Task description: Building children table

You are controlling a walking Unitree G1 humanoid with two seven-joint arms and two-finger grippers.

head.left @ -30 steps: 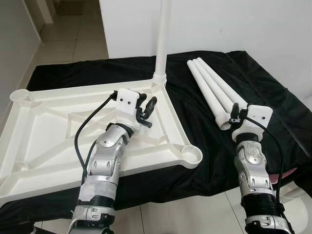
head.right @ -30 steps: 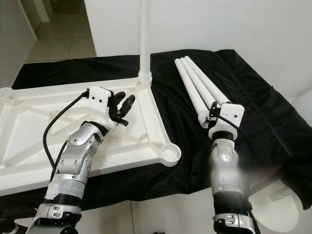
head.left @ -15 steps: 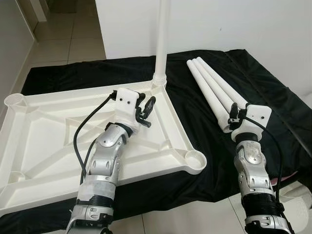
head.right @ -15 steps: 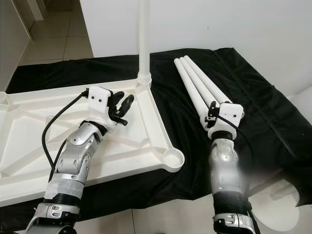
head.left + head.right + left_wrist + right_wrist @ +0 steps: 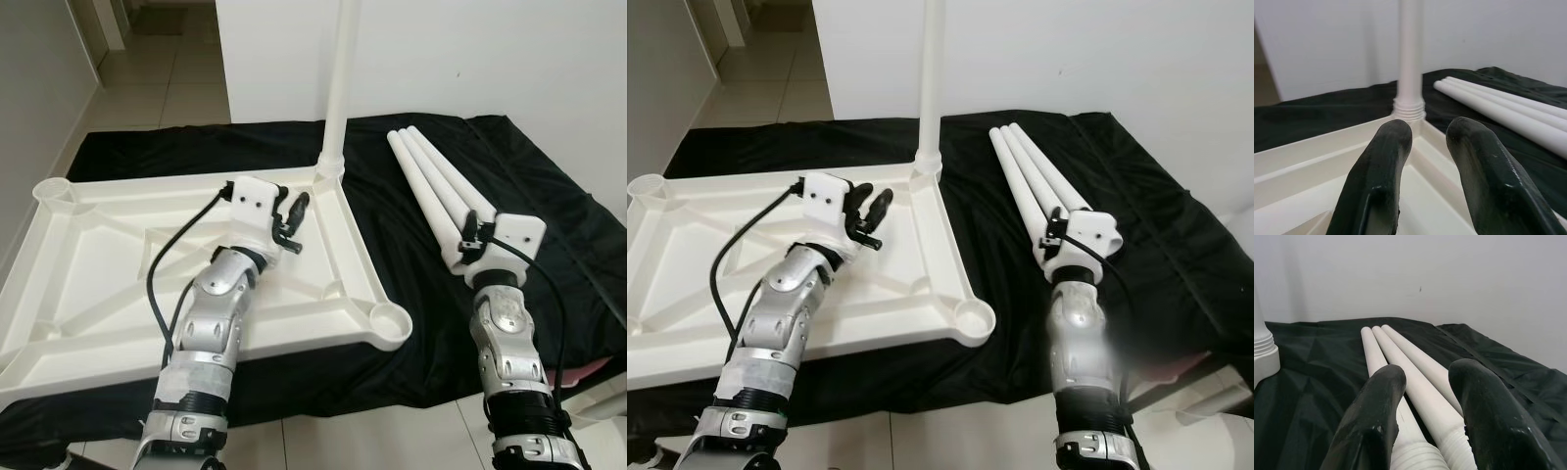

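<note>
The right hand (image 5: 1055, 238), fingers apart and grasping nothing, hovers over the threaded ends of three loose legs (image 5: 439, 191) at 3 o'clock from the upturned tabletop (image 5: 88, 255), so a careless grasp could roll them apart on the slippery black cloth (image 5: 549, 211).

A plain indoor room, likely domestic, is indicated. Pale glossy floor tiles (image 5: 171, 73) are seen at 11 o'clock, leading into a corridor. A bare white wall (image 5: 470, 49) runs from 12 to 2 o'clock. A low surface is covered by a black cloth (image 5: 549, 196), on which an upturned white plastic tabletop (image 5: 88, 284) and loose white legs (image 5: 436, 186) are laid.
</note>
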